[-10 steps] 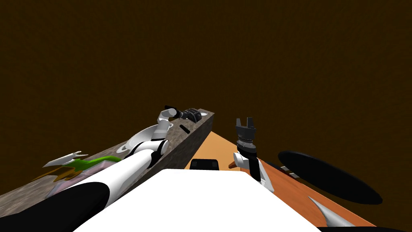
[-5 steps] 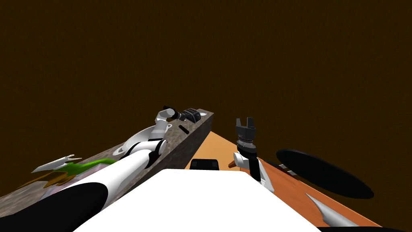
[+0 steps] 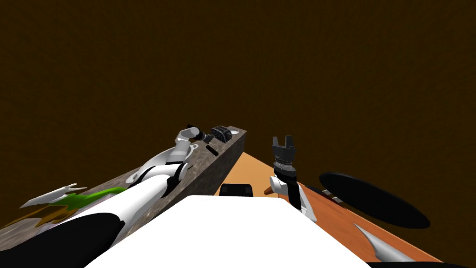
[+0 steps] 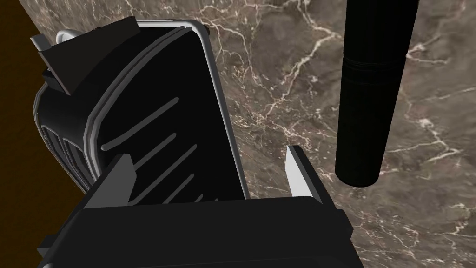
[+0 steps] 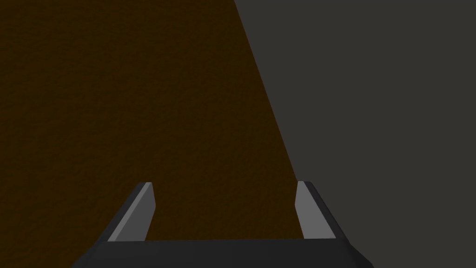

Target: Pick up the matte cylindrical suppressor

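The suppressor [image 4: 369,93] is a matte black cylinder lying flat on the brown marble counter [image 4: 288,74]. In the head view the suppressor [image 3: 212,151] is a short dark bar near the counter's far end. My left gripper [image 4: 207,179] hovers open over the counter, and the cylinder lies just outside one fingertip [image 4: 297,170], apart from it. Between and beyond the fingers stands a black ribbed appliance with grey trim [image 4: 153,111]. In the head view my left gripper [image 3: 208,136] points at that appliance [image 3: 221,134]. My right gripper [image 3: 283,141] is raised, open and holding nothing.
White dishes [image 3: 139,174] and a green plant [image 3: 88,197] sit on the counter [image 3: 204,174] nearer me, under my left arm. An orange table [image 3: 248,172] with a black round object [image 3: 372,200] lies to the right. The counter's far edge drops just past the appliance.
My left hand has drawn slightly back and to the left along the counter. The head view has shifted a little. The right arm has not moved.
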{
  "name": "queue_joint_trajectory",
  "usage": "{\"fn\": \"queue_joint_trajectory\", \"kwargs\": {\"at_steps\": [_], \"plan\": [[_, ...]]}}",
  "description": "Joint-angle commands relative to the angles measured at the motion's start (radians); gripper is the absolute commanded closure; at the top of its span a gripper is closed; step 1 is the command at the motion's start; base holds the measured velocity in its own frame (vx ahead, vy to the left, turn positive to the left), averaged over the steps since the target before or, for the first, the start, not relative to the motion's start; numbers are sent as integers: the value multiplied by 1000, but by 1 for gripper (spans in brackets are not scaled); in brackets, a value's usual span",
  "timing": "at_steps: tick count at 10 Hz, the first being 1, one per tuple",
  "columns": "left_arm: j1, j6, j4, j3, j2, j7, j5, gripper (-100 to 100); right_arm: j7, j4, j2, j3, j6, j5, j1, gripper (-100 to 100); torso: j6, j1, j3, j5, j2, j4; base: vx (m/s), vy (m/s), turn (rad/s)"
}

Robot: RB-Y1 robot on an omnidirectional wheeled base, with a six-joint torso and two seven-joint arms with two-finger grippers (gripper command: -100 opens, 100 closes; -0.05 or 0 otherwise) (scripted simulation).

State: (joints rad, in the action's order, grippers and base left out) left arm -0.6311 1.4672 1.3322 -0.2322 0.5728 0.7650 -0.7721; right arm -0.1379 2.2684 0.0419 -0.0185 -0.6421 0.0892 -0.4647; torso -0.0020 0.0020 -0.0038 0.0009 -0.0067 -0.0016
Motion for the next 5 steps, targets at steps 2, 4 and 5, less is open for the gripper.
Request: {"fn": "queue_joint_trajectory", "kwargs": {"at_steps": [2, 4, 5], "plan": [[36, 53, -54, 2, 46, 14, -12, -100, 0, 0, 0, 0, 0, 0, 0, 0, 0, -1, 0, 0, -1, 0, 82, -26, 39], [51, 74, -71, 3, 61, 16, -16, -100, 0, 0, 0, 0, 0, 0, 0, 0, 0, -2, -2, 0, -4, -1, 105, -32, 24], [66, 95, -89, 5, 76, 18, -20, -100, 0, 0, 0, 0, 0, 0, 0, 0, 0, -2, -2, -1, -2, -1, 58, -32, 8]]}}
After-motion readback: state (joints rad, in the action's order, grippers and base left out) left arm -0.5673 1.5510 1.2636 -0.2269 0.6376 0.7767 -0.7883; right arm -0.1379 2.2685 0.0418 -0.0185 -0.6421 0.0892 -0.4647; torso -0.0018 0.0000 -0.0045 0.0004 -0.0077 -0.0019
